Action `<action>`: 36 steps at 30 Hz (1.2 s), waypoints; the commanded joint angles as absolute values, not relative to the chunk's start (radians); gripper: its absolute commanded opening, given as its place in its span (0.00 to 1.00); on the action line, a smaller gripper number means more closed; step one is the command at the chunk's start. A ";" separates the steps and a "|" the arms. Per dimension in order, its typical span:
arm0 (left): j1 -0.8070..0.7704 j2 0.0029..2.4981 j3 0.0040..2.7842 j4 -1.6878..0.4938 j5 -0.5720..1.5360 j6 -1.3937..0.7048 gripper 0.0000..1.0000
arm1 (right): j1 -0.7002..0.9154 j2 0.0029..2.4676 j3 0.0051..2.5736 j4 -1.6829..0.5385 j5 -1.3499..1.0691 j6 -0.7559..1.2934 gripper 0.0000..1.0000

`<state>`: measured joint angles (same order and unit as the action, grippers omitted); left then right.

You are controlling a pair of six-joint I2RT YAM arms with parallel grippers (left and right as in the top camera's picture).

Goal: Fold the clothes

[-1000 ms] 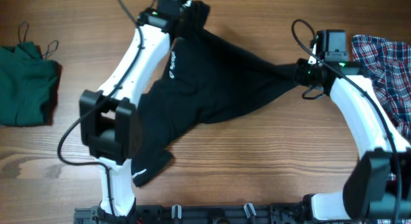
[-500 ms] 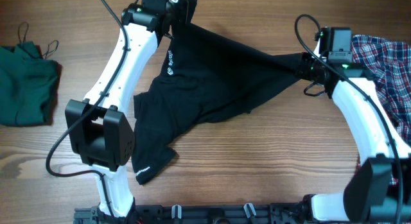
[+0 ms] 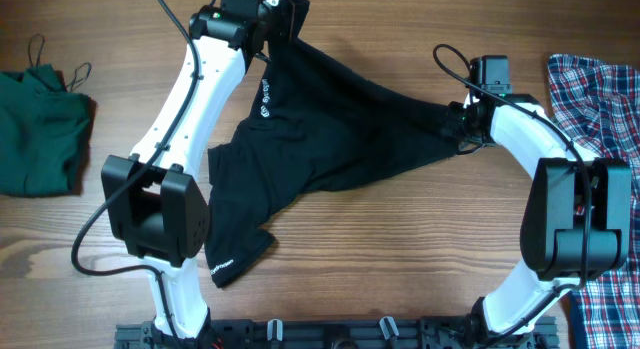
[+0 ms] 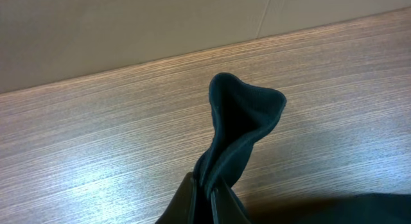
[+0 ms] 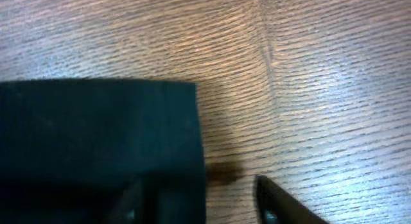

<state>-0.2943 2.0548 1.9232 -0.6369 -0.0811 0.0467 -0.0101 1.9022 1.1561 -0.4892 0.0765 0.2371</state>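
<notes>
The black shirt [image 3: 330, 139] of the clothes is stretched across the table's middle, its white logo facing up. My left gripper [image 3: 288, 17] at the far edge is shut on one bunched corner, and the left wrist view shows that fabric [image 4: 247, 115] sticking up past the pinched jaws of the left gripper [image 4: 204, 192]. My right gripper [image 3: 458, 121] stands at the shirt's right corner. In the right wrist view the right gripper [image 5: 200, 198] is open, and the flat black hem [image 5: 96, 134] lies on the wood over its left finger.
A dark green strappy top [image 3: 40, 129] lies crumpled at the left edge. A red-blue-white plaid shirt [image 3: 600, 89] lies at the right edge behind my right arm. A lower sleeve of the black shirt reaches toward the near edge [image 3: 235, 259].
My right gripper has opened and let go of the shirt's right corner, and that arm swung a little left. The left arm lifted its corner farther back earlier, then stayed put.
</notes>
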 commanded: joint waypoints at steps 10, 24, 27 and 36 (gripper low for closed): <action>-0.286 2.025 1.932 -0.645 -0.087 0.044 0.04 | -0.014 1.894 1.151 -0.490 -0.019 0.396 0.49; -0.286 2.025 1.932 -0.645 -0.087 0.044 0.04 | -0.014 1.879 1.177 -0.469 -0.052 0.371 0.05; -0.286 2.025 1.932 -0.646 -0.087 0.044 0.04 | -0.014 1.849 1.201 -0.469 -0.050 0.367 0.04; -0.286 2.025 1.932 -0.648 -0.087 0.044 0.04 | -0.014 1.812 1.201 -0.406 -0.048 0.396 0.09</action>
<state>-0.2943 2.0548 1.9232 -0.6491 -0.0811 0.0467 -0.0101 1.8439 1.1755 -0.4149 -0.0486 0.3897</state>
